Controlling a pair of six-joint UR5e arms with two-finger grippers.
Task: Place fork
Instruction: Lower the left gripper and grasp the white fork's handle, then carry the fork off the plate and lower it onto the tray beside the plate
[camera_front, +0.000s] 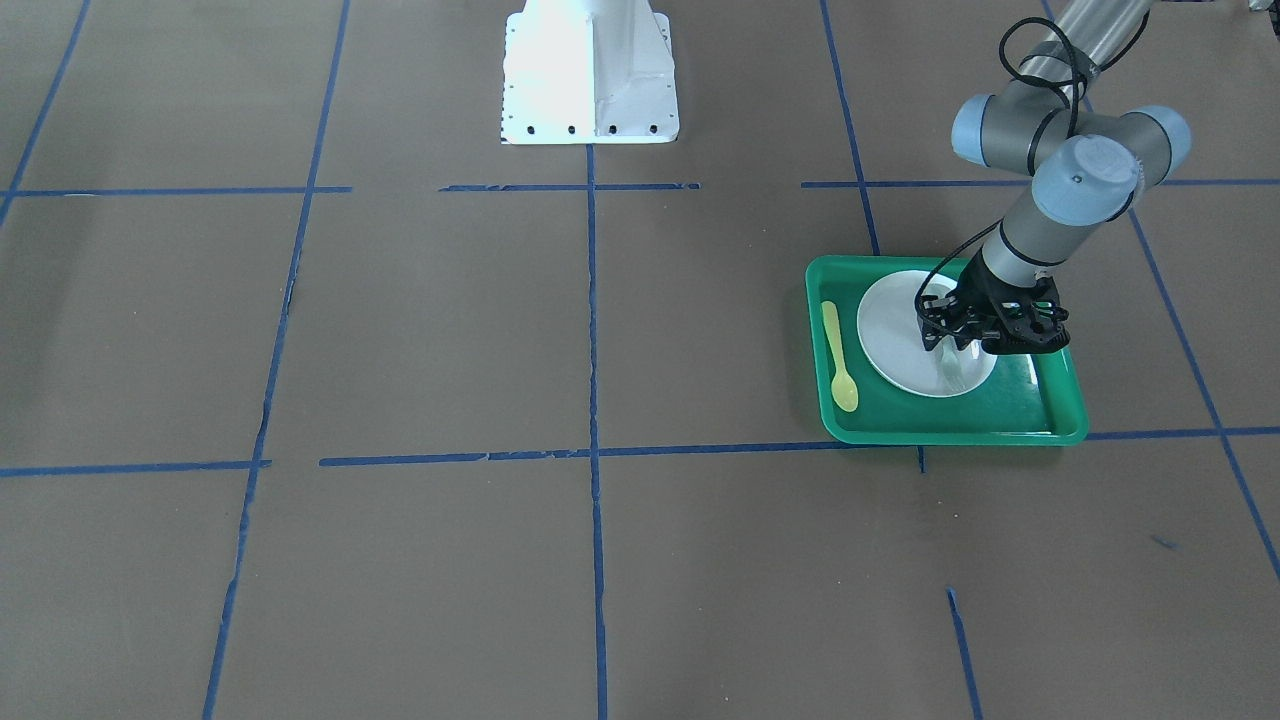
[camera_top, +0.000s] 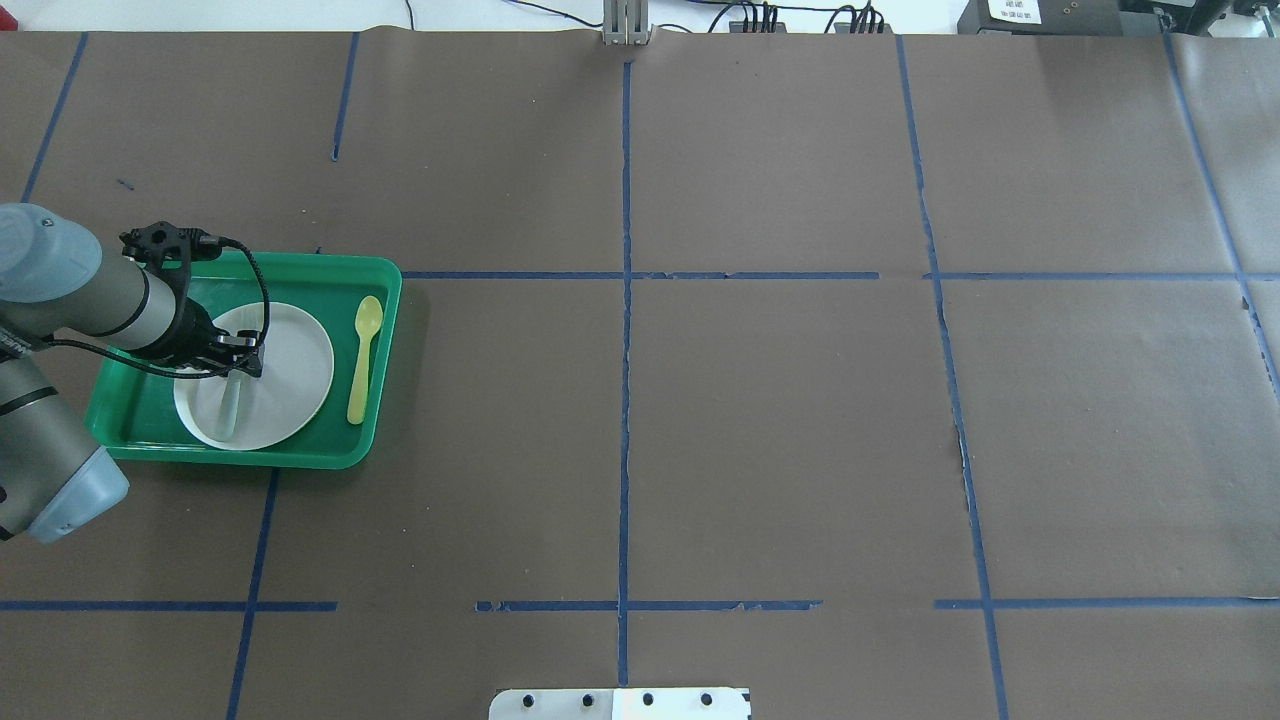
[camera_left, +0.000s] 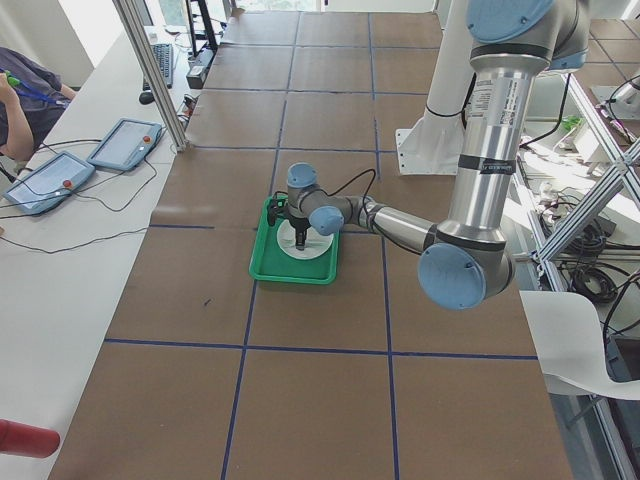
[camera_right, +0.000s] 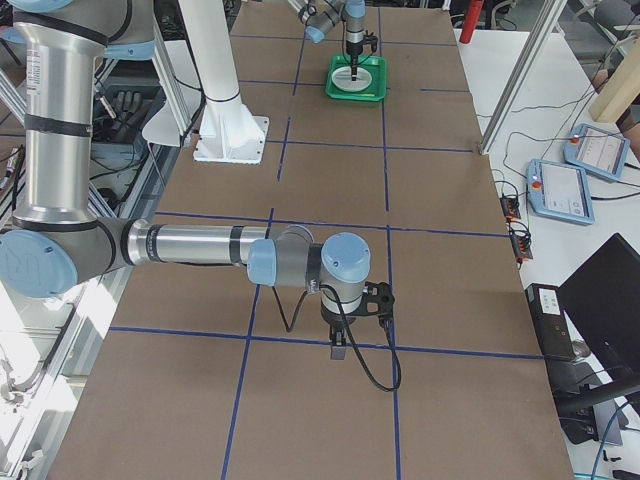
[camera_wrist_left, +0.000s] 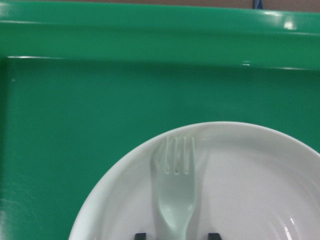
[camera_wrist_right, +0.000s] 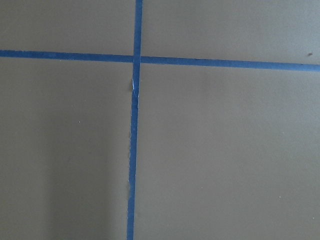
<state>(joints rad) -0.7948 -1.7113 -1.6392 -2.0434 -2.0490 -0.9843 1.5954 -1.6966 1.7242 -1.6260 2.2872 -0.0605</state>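
Fork (camera_wrist_left: 173, 200) location: it lies flat on the white plate (camera_top: 300, 350). Its tine end is just inside the plate's rim, and the tines point toward one wall of the green tray (camera_top: 300, 280). The plate sits inside the tray, near the middle, slightly toward the yellow spoon (camera_top: 362, 365). The spoon lies on the tray floor just beside the plate and apart from it.

Left hand (camera_top: 238, 372): it is positioned over the plate, directly above the fork's handle. In the left wrist view two dark fingertips (camera_wrist_left: 140, 235) stand on either side of the handle, with a strip of bare plate showing between each tip and the fork. The hand is partly open and closing and grips nothing. Whether the tips touch the plate cannot be determined.

Right hand (camera_right: 340, 345): it hangs pointing down above bare counter (camera_top: 780, 430), well apart from the tray. It appears only in the exterior right view, so I cannot tell whether it is spread or clenched. Its wrist camera shows only brown counter surface and a crossing of blue tape lines (camera_wrist_right: 132, 150).
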